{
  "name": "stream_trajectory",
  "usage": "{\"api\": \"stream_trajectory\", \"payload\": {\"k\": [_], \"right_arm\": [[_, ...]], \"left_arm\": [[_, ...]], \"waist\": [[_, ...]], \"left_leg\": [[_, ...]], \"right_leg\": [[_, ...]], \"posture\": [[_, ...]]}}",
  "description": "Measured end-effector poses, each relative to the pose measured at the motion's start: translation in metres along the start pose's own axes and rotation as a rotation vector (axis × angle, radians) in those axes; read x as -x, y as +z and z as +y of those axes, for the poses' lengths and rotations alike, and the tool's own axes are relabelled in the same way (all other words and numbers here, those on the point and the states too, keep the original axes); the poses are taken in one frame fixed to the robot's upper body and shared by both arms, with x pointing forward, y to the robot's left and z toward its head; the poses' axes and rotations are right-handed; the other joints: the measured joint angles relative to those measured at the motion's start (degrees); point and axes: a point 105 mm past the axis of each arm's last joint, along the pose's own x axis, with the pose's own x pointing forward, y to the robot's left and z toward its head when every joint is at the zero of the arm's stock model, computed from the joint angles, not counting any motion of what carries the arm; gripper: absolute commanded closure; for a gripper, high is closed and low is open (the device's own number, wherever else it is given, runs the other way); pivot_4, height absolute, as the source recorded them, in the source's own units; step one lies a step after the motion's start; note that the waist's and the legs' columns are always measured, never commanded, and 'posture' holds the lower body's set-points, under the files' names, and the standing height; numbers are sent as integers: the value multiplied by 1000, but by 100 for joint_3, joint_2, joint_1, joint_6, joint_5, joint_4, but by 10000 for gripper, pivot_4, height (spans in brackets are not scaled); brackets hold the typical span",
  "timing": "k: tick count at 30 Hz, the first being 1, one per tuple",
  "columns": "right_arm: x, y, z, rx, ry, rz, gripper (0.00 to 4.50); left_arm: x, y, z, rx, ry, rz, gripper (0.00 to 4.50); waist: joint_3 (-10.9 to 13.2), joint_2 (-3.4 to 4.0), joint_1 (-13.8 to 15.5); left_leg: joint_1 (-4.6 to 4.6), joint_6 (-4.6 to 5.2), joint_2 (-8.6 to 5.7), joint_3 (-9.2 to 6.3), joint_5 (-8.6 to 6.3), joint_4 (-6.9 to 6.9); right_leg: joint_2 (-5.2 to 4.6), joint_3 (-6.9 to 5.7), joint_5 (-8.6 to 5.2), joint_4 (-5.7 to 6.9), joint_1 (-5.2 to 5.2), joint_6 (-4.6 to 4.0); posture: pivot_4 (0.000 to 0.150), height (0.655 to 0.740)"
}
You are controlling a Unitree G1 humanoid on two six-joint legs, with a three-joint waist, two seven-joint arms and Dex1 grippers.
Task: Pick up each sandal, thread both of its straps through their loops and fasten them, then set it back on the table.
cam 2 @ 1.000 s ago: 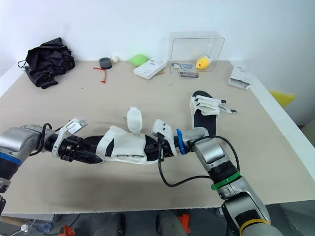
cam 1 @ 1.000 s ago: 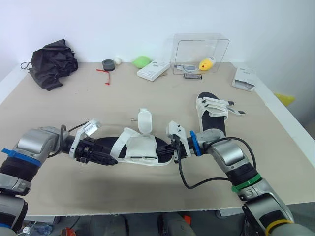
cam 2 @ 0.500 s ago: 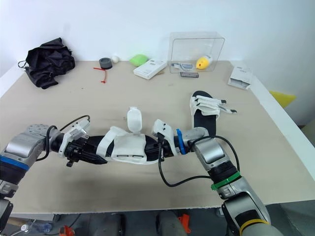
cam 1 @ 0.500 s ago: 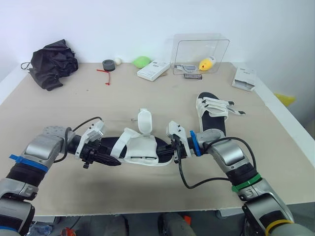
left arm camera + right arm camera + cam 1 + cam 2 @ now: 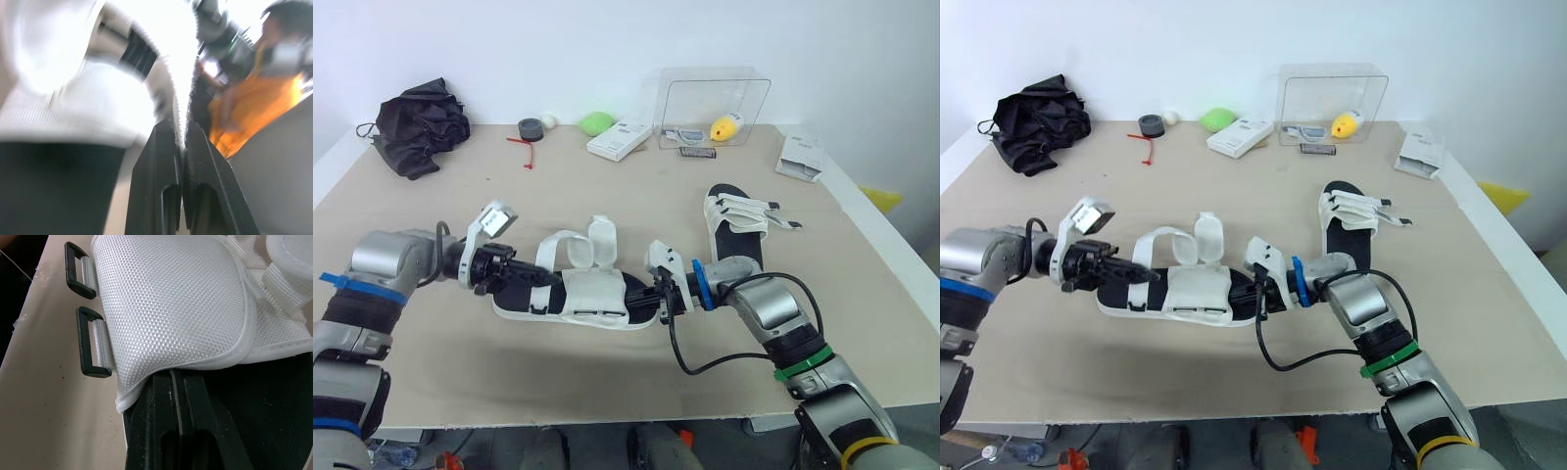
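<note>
Pincers first: the left pincer (image 5: pixel 179 128) is squeezing its 2 fingers together on the edge of a white strap (image 5: pixel 560 238), which is arching up over the heel end of the sandal (image 5: pixel 597 299). The right pincer (image 5: pixel 177 377) is clamping down at the other end, fingers together on the sandal where the white mesh upper meets the black sole. Between them the sandal is sitting low at the middle of the surface (image 5: pixel 460 362), and I cannot tell whether it is touching.

The 2 black loops (image 5: pixel 91 348) on its side are showing bare, with nothing running through either, so I am judging the threading as only beginning. Both straps are waiting to go through and be fastened, and then the sandal needs setting down.

The second sandal (image 5: pixel 734 223) is lying well apart, toward the robot's right. Its straps are looking loose, their ends sticking out past its side.

No brand or writing is coming through readable anywhere.
</note>
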Motion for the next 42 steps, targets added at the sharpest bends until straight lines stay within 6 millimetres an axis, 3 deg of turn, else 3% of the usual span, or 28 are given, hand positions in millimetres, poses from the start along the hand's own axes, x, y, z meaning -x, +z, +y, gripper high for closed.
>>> {"api": "stream_trajectory", "payload": {"k": [7,22,30,42], "right_arm": [[0,1,0,2,3,0,45000],[-1,0,1,2,-1,-2,45000],[-1,0,1,4,-8,-5,45000],[-1,0,1,3,-10,-5,45000]], "left_arm": [[-14,16,6,137,-25,-72,44123],[-47,1,23,170,-60,-10,44123],[-48,-15,27,201,-57,8,44123],[-53,-22,22,209,-60,9,44123]], "waist": [[5,10,-6],[5,10,-5],[5,10,-6],[5,11,-7]], "left_leg": [[-1,0,-3,-16,0,-1],[-1,-1,-5,-19,0,0],[-1,-1,-5,-21,1,-1],[2,-1,-7,-21,0,-1]], "right_leg": [[9,1,-2,11,2,4],[9,2,-3,16,3,3],[9,2,-3,16,3,3],[9,6,-4,16,6,3]], "posture": [[1500,7400],[1500,7400],[1500,7400],[1500,7400]]}}
